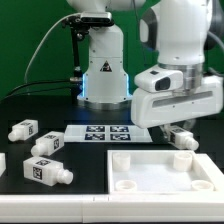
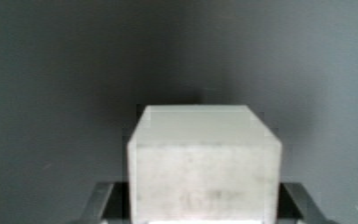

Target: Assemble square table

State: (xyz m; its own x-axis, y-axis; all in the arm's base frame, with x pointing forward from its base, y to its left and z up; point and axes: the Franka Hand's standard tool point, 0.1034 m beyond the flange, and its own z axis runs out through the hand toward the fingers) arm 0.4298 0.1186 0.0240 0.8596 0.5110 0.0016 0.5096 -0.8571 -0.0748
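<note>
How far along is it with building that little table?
Barely begun. Done: nothing looks joined; the tabletop slab lies with no legs in it. In hand: the gripper is low behind the slab, flanking a white block, apparently a leg; it is gripped. Left: three loose legs lie at the exterior view's left, and every leg needs attaching.

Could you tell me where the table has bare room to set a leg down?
Bare table lies between the loose legs and the square tabletop, in front of the marker board. Crowded: around the gripper at the tabletop's far corner.
</note>
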